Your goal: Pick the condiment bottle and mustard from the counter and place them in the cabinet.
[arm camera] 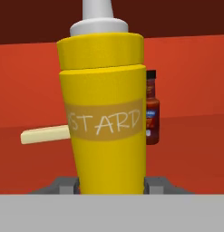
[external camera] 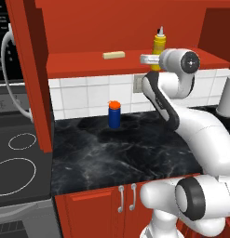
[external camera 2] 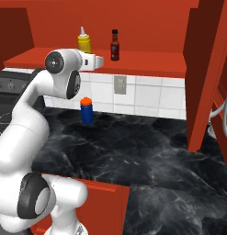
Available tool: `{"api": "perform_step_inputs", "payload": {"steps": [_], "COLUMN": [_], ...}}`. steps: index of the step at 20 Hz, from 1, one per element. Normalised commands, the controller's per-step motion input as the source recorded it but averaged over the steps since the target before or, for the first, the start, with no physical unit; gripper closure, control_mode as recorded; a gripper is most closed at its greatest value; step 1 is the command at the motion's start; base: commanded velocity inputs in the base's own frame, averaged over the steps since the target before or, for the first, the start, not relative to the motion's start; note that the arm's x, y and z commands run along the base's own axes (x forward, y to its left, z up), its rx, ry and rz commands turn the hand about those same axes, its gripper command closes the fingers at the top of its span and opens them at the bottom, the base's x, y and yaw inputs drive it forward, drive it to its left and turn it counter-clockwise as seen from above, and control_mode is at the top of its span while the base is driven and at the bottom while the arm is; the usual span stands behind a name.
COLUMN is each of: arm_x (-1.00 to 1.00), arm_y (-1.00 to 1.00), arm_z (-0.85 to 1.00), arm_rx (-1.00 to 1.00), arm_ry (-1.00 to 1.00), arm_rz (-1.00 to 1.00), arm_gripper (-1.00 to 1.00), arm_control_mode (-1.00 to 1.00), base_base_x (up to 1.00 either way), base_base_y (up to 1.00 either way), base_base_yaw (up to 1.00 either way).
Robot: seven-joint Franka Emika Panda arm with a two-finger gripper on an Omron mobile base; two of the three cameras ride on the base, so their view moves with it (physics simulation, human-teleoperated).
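mustard [arm camera: 103,118]: smooth matt yellow plastic | counter [external camera: 125,153]: glossy black marble | condiment bottle [external camera 2: 115,46]: dark glass

We see the arm reaching up to the red shelf of the cabinet [external camera 2: 147,64], its white hand level with the shelf edge and the gripper [external camera 2: 89,54] hidden behind the hand, so whether its jaws are closed we cannot tell. The mustard [external camera 2: 84,42] stands upright on the shelf just at the claw — its lower part hidden by the hand. The condiment bottle [external camera 2: 115,45] stands upright on the same shelf, a little right of the claw. Below the claw, a blue canister [external camera 2: 87,110] with an orange lid sits on the counter [external camera 2: 133,147] — near the tiled wall.
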Motion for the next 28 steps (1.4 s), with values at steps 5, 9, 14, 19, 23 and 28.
{"api": "perform_step_inputs", "payload": {"steps": [5,9,14,19,23,28], "arm_x": [0.36,0.41,0.21,0.00,0.00,0.17], "arm_y": [0.03,0.02,0.01,0.00,0.00,0.00], "arm_z": [0.03,0.09,0.01,-0.09,-0.09,0.00], "arm_rx": [0.00,0.00,0.00,0.00,0.01,0.02], "arm_ry": [0.00,0.01,0.02,0.01,0.01,0.00], "arm_rz": [-0.05,-0.06,-0.03,0.00,0.00,-0.01], "arm_gripper": [1.00,1.00,1.00,1.00,1.00,1.00], "arm_control_mode": [-1.00,-1.00,-1.00,-1.00,-1.00,-1.00], "base_base_x": [0.00,0.00,0.00,0.00,0.00,0.00], "base_base_y": [0.00,0.00,0.00,0.00,0.00,0.00], "base_base_yaw": [0.00,0.00,0.00,0.00,0.00,0.00]}}
